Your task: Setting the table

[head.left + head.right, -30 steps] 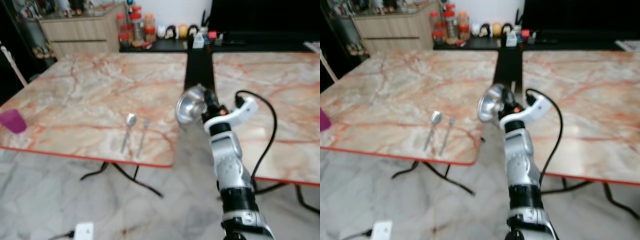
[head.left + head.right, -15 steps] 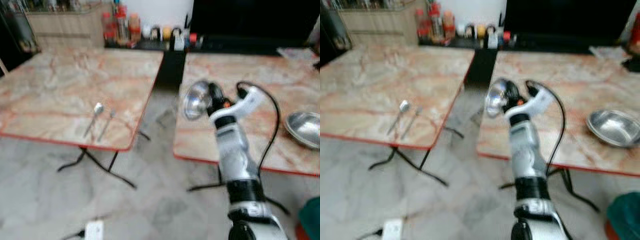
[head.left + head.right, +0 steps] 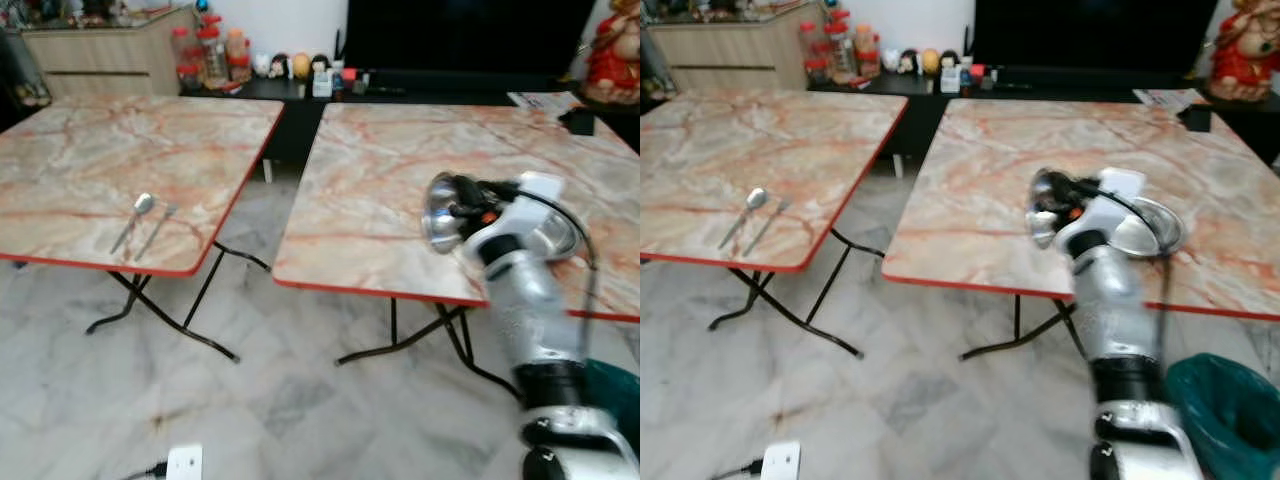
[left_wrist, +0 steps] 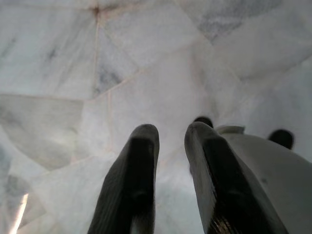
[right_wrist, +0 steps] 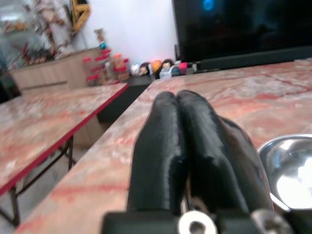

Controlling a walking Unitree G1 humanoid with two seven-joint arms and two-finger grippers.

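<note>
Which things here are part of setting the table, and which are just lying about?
Job: steel bowl pinched in right gripper; second steel bowl on the right table; spoon and fork on the left table.
Lying about: jars on the counter, power strip on the floor, green bag; left gripper hangs idle.

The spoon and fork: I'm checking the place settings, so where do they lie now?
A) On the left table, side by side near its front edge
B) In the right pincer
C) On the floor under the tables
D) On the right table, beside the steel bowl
A: the spoon and fork lie side by side near the front red edge of the left table, apart from the right table.
</note>
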